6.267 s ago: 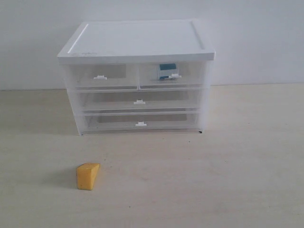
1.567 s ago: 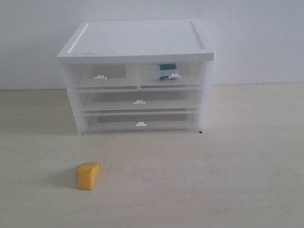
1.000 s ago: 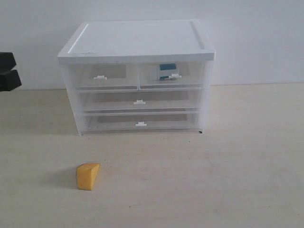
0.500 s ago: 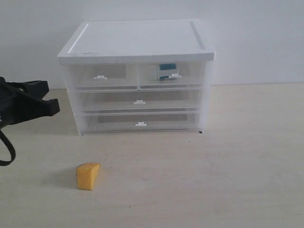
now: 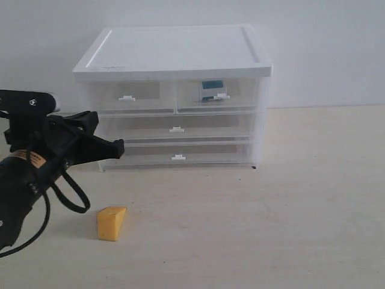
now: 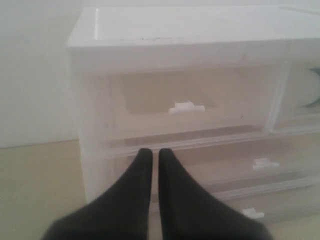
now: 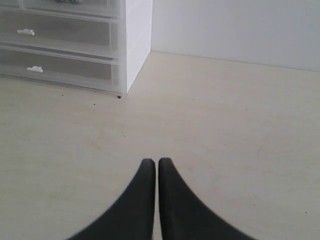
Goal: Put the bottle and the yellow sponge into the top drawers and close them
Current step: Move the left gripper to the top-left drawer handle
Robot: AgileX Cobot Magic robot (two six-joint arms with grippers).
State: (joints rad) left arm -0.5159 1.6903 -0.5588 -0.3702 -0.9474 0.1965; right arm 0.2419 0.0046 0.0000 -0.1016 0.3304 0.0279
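Note:
The yellow sponge lies on the table in front of the cabinet, to the left. The bottle shows through the closed top right drawer; its edge also appears in the left wrist view as the bottle. The top left drawer is closed and looks empty, its handle tab facing my left gripper. My left gripper is shut on nothing, hanging left of the cabinet and above the sponge. My right gripper is shut over bare table, out of the exterior view.
Two full-width drawers sit closed under the top pair. The cabinet's right corner stands ahead of my right gripper. A white wall rises behind the table.
My left arm has come in from the left edge and moved right toward the cabinet's left front. The sponge, bottle and drawers have stayed put.

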